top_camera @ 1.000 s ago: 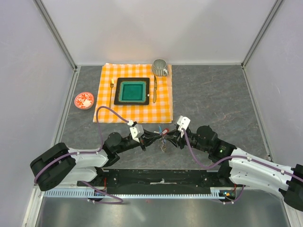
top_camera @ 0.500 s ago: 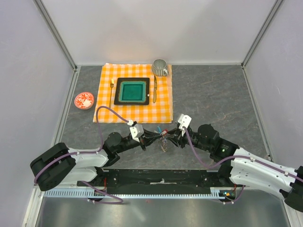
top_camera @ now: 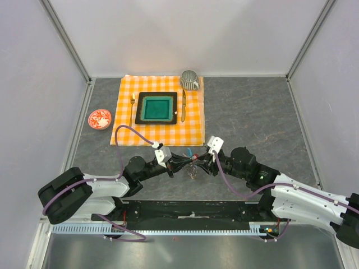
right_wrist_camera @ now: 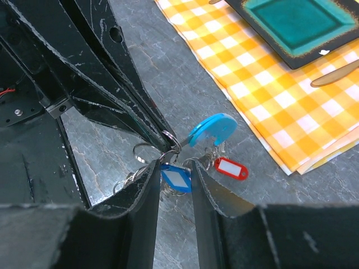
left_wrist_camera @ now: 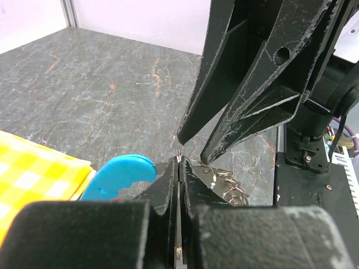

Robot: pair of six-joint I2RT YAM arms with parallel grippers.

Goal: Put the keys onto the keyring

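Both grippers meet over the grey table in front of the cloth. My left gripper is shut on a thin silver ring of the keyring. From that ring a dark key with a bright-blue curved head sticks out. My right gripper faces it from the other side. Its jaws stand a tag's width apart, with a small blue label tag between them. A red tag with small keys lies just beside it. More silver rings and chain hang below. In the top view the bunch shows between the fingertips.
An orange checked cloth lies behind the grippers, with a green square plate, a gold fork, a gold knife and a grey cup. A small red dish sits at the left.
My right arm has hardly moved. The left gripper stays shut on the ring.
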